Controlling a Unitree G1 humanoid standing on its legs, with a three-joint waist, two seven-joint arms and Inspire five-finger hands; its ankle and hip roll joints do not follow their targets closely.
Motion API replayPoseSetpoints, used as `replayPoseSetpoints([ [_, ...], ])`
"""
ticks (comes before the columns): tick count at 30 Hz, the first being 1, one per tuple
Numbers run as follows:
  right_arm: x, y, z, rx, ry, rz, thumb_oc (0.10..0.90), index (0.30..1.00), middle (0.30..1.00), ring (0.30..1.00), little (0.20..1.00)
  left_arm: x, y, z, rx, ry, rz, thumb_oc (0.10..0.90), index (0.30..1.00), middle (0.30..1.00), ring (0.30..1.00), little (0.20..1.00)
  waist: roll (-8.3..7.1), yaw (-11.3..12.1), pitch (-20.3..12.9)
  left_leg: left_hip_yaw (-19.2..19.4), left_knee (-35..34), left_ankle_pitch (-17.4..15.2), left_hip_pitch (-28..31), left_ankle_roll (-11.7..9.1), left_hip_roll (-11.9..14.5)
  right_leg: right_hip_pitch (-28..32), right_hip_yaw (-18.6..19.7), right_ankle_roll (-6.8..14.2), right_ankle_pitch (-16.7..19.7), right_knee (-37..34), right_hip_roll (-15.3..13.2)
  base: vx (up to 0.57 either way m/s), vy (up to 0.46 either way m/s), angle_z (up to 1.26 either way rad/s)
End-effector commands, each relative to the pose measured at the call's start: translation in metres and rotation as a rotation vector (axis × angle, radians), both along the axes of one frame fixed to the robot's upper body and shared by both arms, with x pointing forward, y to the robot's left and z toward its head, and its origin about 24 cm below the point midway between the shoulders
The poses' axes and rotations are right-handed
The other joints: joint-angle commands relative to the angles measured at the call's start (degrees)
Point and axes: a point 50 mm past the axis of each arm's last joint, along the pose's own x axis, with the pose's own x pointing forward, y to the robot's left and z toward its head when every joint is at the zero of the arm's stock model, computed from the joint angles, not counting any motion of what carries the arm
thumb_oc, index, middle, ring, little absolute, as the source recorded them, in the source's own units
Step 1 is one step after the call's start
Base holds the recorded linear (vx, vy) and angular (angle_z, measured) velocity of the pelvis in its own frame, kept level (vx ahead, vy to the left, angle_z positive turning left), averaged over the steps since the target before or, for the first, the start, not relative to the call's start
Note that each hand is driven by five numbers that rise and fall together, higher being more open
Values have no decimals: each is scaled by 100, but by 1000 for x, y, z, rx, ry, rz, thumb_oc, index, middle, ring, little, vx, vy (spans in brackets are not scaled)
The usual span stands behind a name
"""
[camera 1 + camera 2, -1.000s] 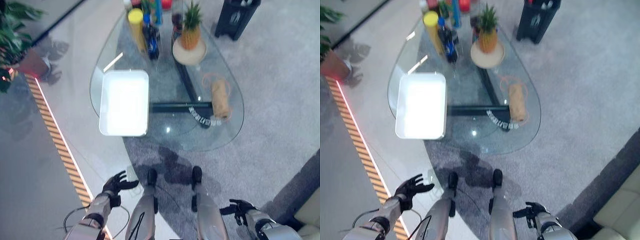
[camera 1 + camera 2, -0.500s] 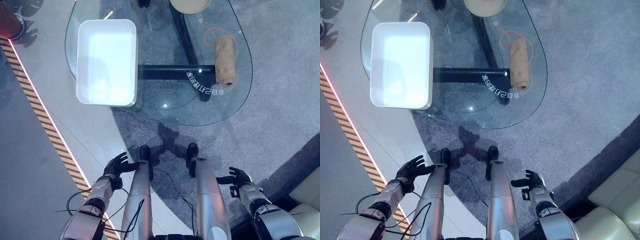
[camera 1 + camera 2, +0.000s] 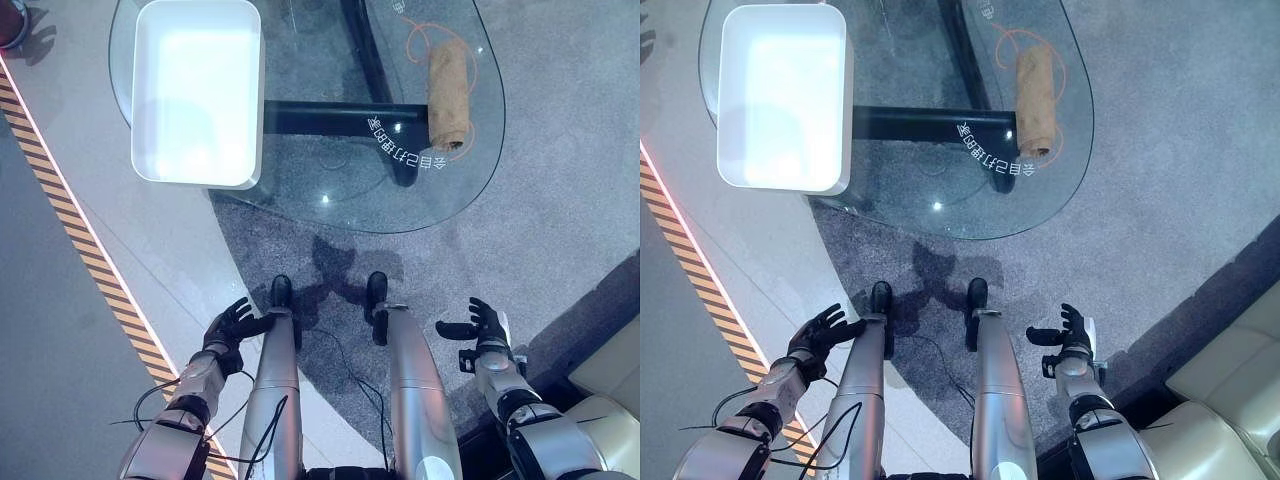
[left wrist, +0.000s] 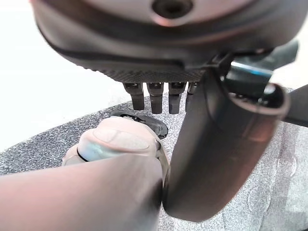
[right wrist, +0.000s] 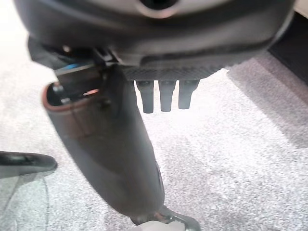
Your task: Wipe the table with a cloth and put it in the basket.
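Observation:
A rolled tan cloth (image 3: 448, 96) lies on the right part of the glass table (image 3: 330, 205), far ahead of both hands. A white rectangular basket (image 3: 197, 90) stands on the table's left part. My left hand (image 3: 230, 327) hangs low at my left side, fingers (image 4: 153, 97) spread and holding nothing. My right hand (image 3: 481, 324) is low at my right side, fingers (image 5: 164, 98) straight, also holding nothing. Both hands are over the floor, well short of the table's near edge.
An orange cord (image 3: 418, 35) loops beside the cloth on the glass. A black table base (image 3: 340, 118) shows through the top. Grey carpet (image 3: 560, 180) lies under the table, a striped floor strip (image 3: 70, 230) runs at left, and a pale sofa corner (image 3: 605, 370) sits at lower right.
The camera has tilted down, so the table and basket slid up in the picture. My right hand has lowered and shifted; the left hand has lowered too.

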Motion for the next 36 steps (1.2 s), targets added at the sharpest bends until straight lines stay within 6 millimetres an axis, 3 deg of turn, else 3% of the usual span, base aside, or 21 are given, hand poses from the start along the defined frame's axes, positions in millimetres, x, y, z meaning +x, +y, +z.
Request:
replayPoseSetpoints([
  [1,-12,-35,11,-66,-78,-115,800,900,900,900,900,-14,24,0,13,-25,78,800,900,900,900,900,99,-48,-144,695,417,46,-119,543,-460,383,-78,-289,-31,-8,249,0,0,0],
  [8,17,-51,64,-60,-339,-205,800,900,900,900,900,-4,28,12,18,-76,77,800,900,900,900,900,80,-11,-110,724,341,-8,-145,531,-486,340,-106,-269,5,-129,229,-2,-7,1],
  [9,17,-51,64,-60,-339,-205,800,900,900,900,900,-4,28,12,18,-76,77,800,900,900,900,900,80,-11,-110,724,341,-8,-145,531,-486,340,-106,-269,5,-129,229,-2,-17,-23],
  [11,25,-55,87,-69,-444,-225,800,900,900,900,900,-3,30,13,24,-81,75,800,900,900,900,900,64,-8,-110,735,247,-11,-108,540,-495,359,-121,-258,41,-241,221,1,-7,15],
  [12,25,-55,87,-69,-444,-225,800,900,900,900,900,-3,30,13,24,-81,75,800,900,900,900,900,64,-8,-110,735,247,-11,-108,540,-495,359,-121,-258,41,-241,221,-1,3,35],
  [15,39,-66,133,-69,-618,-275,800,900,900,900,900,-3,33,15,25,-89,77,800,900,900,900,900,46,-5,-110,747,159,-14,-103,548,-505,343,-147,-244,103,-372,199,2,15,-13],
  [21,53,-68,185,-58,-799,-330,800,900,900,900,900,-1,33,17,17,-93,74,800,900,900,900,900,77,9,-110,781,118,-38,-109,568,-502,310,-181,-229,101,-402,174,1,24,6],
  [25,62,-61,227,-82,-923,-346,800,900,900,900,900,1,34,19,7,-102,73,800,900,900,900,900,117,25,-110,810,-17,-16,-83,559,-505,311,-206,-232,103,-509,169,-5,27,0],
  [30,66,-51,265,-80,-1050,-356,800,900,900,900,900,0,31,17,0,-103,74,800,900,900,900,900,152,36,-110,844,-168,7,-19,548,-482,344,-215,-226,96,-624,179,-2,15,1],
  [36,73,-31,290,-61,-1111,-283,800,900,900,900,900,2,27,18,-9,-109,73,800,900,900,900,900,187,47,-110,851,-292,42,40,536,-478,383,-234,-229,97,-732,167,-1,21,0],
])
